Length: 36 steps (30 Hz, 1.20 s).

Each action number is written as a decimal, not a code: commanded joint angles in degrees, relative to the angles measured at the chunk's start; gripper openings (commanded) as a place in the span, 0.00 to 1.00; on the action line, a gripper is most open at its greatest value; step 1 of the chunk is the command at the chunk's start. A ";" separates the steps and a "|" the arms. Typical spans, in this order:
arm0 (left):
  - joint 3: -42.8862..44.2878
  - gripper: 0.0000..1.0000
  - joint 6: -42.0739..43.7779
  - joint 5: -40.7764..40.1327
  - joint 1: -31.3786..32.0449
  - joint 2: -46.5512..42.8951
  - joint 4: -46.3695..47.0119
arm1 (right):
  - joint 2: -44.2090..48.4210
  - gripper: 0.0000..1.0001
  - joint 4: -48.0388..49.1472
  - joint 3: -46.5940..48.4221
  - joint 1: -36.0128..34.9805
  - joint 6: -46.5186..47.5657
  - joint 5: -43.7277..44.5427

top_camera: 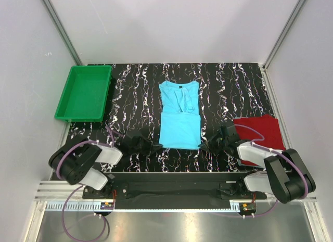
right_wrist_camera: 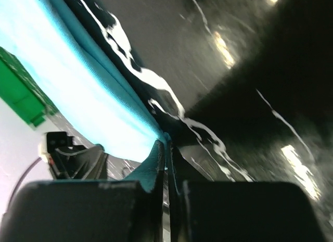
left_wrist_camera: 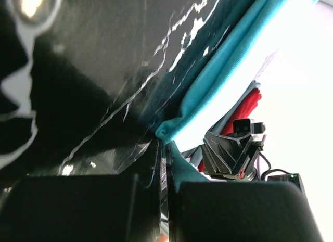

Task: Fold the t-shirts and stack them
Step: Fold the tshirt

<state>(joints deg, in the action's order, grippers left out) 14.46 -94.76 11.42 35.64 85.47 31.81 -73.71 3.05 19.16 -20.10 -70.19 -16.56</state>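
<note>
Tee [top_camera: 179, 128] turquoise, folded narrow, flat; left, right jaws pinching its near corners.

Even bright light in top view; blurry wrist views, overexposed turquoise t-shirt [right_wrist_camera: 78, 86]

Top view overhead; wrist views low, close, sharing turquoise t-shirt [top_camera: 179, 130].
</note>
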 commanded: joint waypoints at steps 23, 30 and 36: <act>-1.55 0.00 -8.86 -14.23 22.63 -52.67 -47.62 | 38.73 0.00 -42.50 0.53 -10.93 1.38 -3.48; 10.39 0.00 1.21 -17.13 22.63 -45.95 -51.76 | 35.86 0.00 -45.77 9.90 -11.19 3.92 -0.33; 24.37 0.00 11.86 -15.82 16.68 -36.01 -53.61 | 23.98 0.00 -44.18 22.49 -11.10 6.91 1.62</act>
<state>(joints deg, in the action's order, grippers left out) 32.95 -90.78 -2.66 55.37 46.98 -22.06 -46.30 -42.28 35.64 -30.87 -65.71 -17.39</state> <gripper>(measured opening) 0.025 0.018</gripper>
